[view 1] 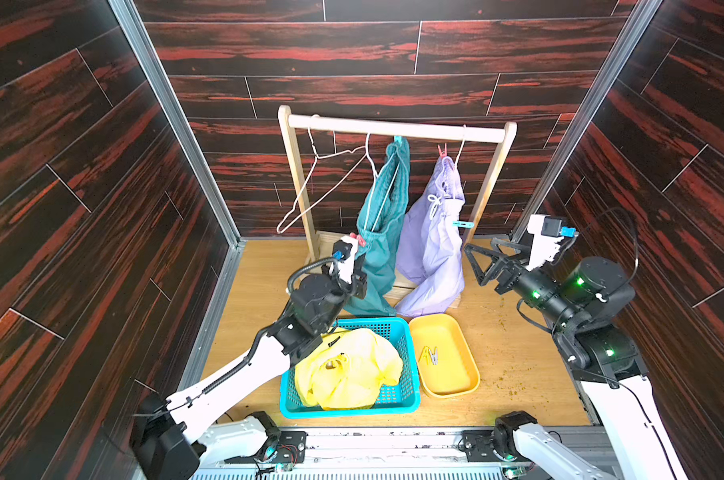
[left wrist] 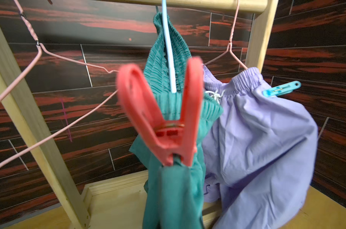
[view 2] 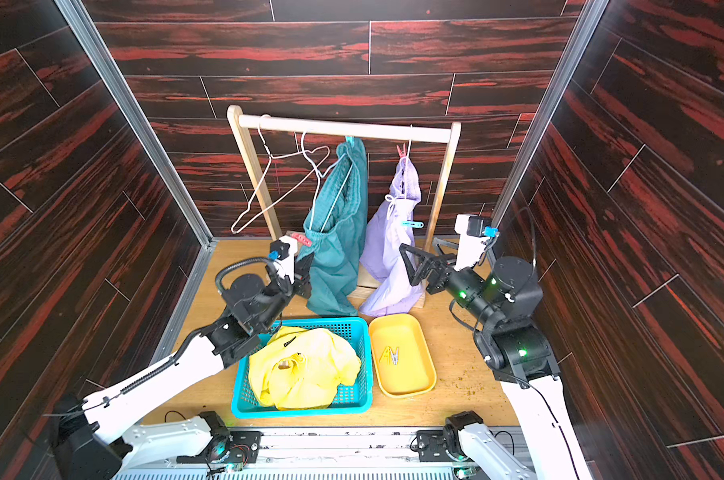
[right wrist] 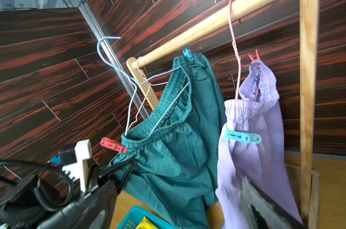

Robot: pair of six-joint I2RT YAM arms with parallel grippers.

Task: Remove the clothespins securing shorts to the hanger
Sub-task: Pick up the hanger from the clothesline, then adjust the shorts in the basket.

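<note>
Okay, left gripper (right wrist: 131, 162) clamped tight on teal shorts (view 1: 381, 249) fabric, just under the red clothespin (view 1: 358, 240) at their 9 o'clock edge. Right gripper (view 1: 474, 266) spread wide, holding nothing, 3 o'clock of lavender shorts (view 1: 435, 257). Blue clothespin (view 1: 463, 225) pinned at lavender's 2 o'clock. A yellow and a gray clothespin lie in the yellow tray (view 1: 464, 374).

The basket (view 1: 352, 411) holds shorts (view 1: 352, 370); tray (view 1: 455, 374) right of it, rack (view 1: 393, 129) behind.
</note>
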